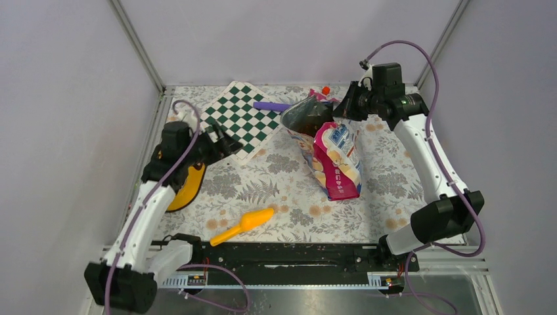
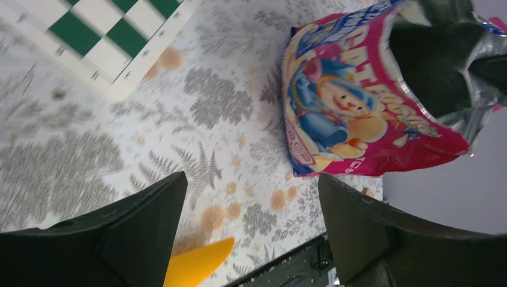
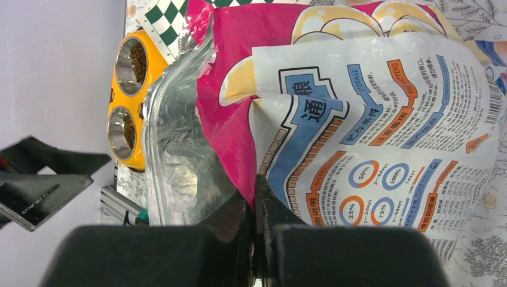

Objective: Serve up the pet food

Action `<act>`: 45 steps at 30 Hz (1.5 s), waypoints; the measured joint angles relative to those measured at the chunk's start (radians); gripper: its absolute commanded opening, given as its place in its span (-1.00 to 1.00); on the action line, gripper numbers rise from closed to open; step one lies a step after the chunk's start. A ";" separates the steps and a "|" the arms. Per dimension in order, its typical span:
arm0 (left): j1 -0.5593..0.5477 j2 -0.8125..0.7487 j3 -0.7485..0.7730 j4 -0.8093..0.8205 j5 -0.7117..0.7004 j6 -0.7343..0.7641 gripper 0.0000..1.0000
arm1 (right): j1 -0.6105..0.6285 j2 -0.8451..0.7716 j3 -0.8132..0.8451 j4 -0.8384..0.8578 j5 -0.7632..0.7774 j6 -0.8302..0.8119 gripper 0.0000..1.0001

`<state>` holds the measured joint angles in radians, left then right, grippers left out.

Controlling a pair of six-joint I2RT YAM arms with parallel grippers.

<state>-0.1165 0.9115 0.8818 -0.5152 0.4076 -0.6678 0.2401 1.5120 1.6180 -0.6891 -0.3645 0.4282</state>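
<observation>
top view: the bag [image 1: 336, 161] is laid on the table [image 1: 276, 190] right of centre, with its torn mouth raised toward the far edge. the mouth's rim is pinched by the right gripper [image 1: 339, 109], whose jaws are closed on the foil. the inside of the mouth is seen as dark; pellets cannot be told there. the left gripper [image 1: 231, 142] is held over the near edge of the board [image 1: 244, 117], well apart from the bag. the feeder [image 1: 186, 187] is placed at the table's left edge, partly hidden under the left arm. the scoop [image 1: 243, 224] is seen lying near the front, touched by nothing.

left wrist view: the jaws are seen wide apart, with nothing gripped; patterned cloth and the scoop's tip are framed between them. the bag's cartoon face is shown at upper right and the board's corner at upper left. the scoop's tip is shown at the bottom edge, just beside the left one of the fingers [image 2: 140, 230].

right wrist view: the two fingers are pressed together on the bag's edge, where the silver lining meets the printed back. kibble [image 3: 137, 57] is seen in both steel bowls of the feeder, beyond the bag at the left.
</observation>
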 measured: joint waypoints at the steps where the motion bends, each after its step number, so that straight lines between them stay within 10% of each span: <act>1: -0.045 0.049 0.034 0.028 -0.014 0.011 0.64 | 0.000 -0.003 0.000 -0.001 -0.005 -0.009 -1.00; 21: -0.423 0.793 0.701 0.238 -0.121 0.342 0.58 | 0.060 -0.085 -0.019 -0.086 -0.052 -0.204 -1.00; 28: -0.437 0.836 0.715 0.224 -0.046 0.381 -0.06 | 0.061 -0.093 -0.019 -0.106 -0.065 -0.211 -0.96; 31: -0.438 0.846 0.749 0.210 -0.026 0.377 -1.00 | 0.062 -0.093 -0.019 -0.108 -0.069 -0.219 -0.33; 37: -0.446 0.883 0.841 0.136 -0.047 0.314 -1.00 | 0.113 -0.127 0.021 -0.140 -0.088 -0.290 0.69; 45: -0.448 0.883 0.897 0.011 -0.175 0.115 -1.00 | 0.213 -0.317 -0.055 -0.135 0.051 -0.402 0.81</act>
<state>-0.5648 1.7947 1.7790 -0.5037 0.2325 -0.5529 0.4534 1.1950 1.5631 -0.8242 -0.3130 0.0261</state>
